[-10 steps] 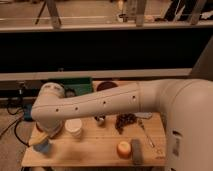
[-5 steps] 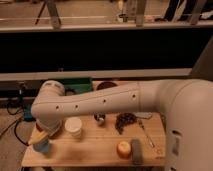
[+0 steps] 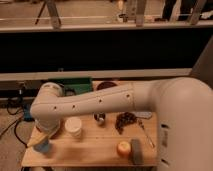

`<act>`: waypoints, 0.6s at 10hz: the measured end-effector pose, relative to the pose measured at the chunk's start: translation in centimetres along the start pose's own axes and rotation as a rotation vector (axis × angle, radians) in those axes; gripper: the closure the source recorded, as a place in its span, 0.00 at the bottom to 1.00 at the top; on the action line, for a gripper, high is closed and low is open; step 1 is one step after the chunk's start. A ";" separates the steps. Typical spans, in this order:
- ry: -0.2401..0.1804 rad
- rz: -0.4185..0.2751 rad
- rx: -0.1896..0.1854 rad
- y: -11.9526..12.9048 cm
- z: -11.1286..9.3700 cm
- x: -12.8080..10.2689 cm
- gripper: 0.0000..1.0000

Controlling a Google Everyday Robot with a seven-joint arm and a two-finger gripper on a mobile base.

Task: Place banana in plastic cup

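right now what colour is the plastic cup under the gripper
Light blue plastic cup, camera view, below the gripper holding the banana.

The white arm (image 3: 100,102) reaches left over the wooden desk (image 3: 95,150). Its claw (image 3: 44,137) hangs at the front left corner, with the banana (image 3: 40,138) slanting just over the light blue cup (image 3: 44,147). A white tub (image 3: 74,127) stands nearby.
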State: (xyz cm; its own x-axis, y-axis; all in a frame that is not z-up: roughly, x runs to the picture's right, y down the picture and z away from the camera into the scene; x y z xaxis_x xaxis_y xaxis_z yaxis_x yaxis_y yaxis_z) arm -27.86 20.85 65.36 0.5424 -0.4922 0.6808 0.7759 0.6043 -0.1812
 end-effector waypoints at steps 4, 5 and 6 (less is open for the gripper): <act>-0.039 -0.003 -0.048 -0.8 3.7 -1.5 0.99; -0.046 -0.009 -0.054 -1.0 4.2 -1.8 0.99; -0.049 -0.011 -0.060 -1.2 4.5 -1.8 0.99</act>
State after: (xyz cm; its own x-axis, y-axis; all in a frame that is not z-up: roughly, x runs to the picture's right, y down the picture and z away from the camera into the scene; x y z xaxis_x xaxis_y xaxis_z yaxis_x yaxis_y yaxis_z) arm -31.19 23.86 67.49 0.5185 -0.4669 0.7164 0.8003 0.5599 -0.2143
